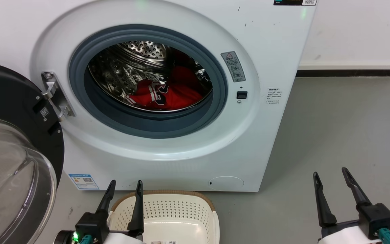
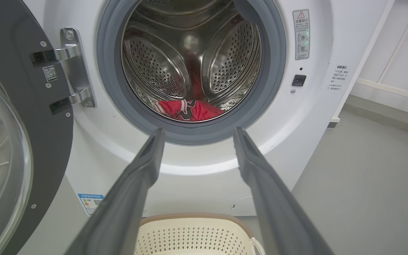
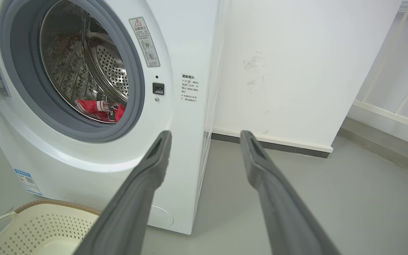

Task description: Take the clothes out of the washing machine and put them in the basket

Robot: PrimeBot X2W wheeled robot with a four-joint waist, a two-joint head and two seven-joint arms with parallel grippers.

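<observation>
1. My left end effector (image 1: pixel 126 184) sits at the lower left of the head view. Its two dark fingers are spread moderately wide and hold nothing. Its fingertips appear by the far left rim of the laundry basket (image 1: pixel 168 194).
2. My right end effector (image 1: pixel 330 173) is at the lower right, over bare grey floor (image 1: pixel 333 135). It is well off to the side of the washing machine (image 1: pixel 276 51). Its fingers are also parted and empty.
3. The washer's round door (image 1: pixel 12 101) is swung fully open to the left on its metal hinge (image 1: pixel 54 96), with the glass bowl facing me.
4. The red clothes (image 1: pixel 176 93) lie bunched at the bottom of the perforated steel drum (image 1: pixel 144 49), behind the grey door seal (image 1: pixel 147 125). White stripes and a dark patch show on the left side of the heap.
5. The cream basket stands on the floor just in front of the machine, below the door opening. From the head view I see no garment in the part of it that shows.
6. In the left wrist view the fingers frame the lower edge of the opening, apart from the seal.
</observation>
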